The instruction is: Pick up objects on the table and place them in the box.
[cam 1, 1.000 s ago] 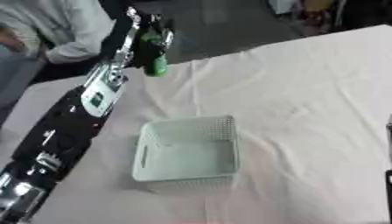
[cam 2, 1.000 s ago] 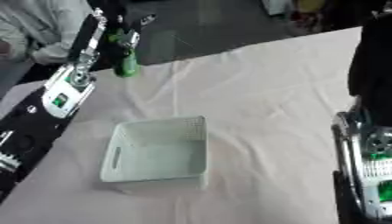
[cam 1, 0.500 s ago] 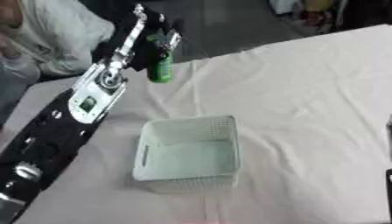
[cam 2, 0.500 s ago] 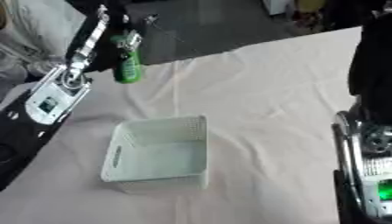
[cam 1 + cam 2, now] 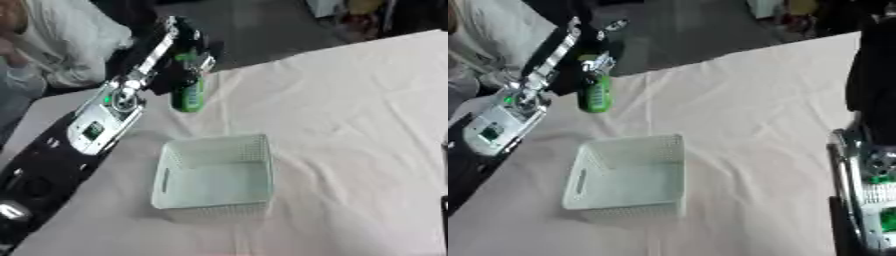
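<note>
So the left hand has its fingers curled round the top of a green bottle and is holding it up in the air, hanging roughly upright, over the far-left part of the desk. The bottle isn't touching the cloth, and it sits just beyond the far edge of the box, a bit toward the box's left corner, not over the opening. The left arm stretches in from the lower left, black with silver bits and small green lights along it.

The box is a white perforated basket with a slot handle on its left wall, sitting on the pale pinkish cloth that covers the desk, roughly in the middle. I can't see anything inside it.

The right arm only shows as a black and silver chunk along the right edge in the right eye view; its hand is pointing up there. The cloth has a few soft creases right of the box.
</note>
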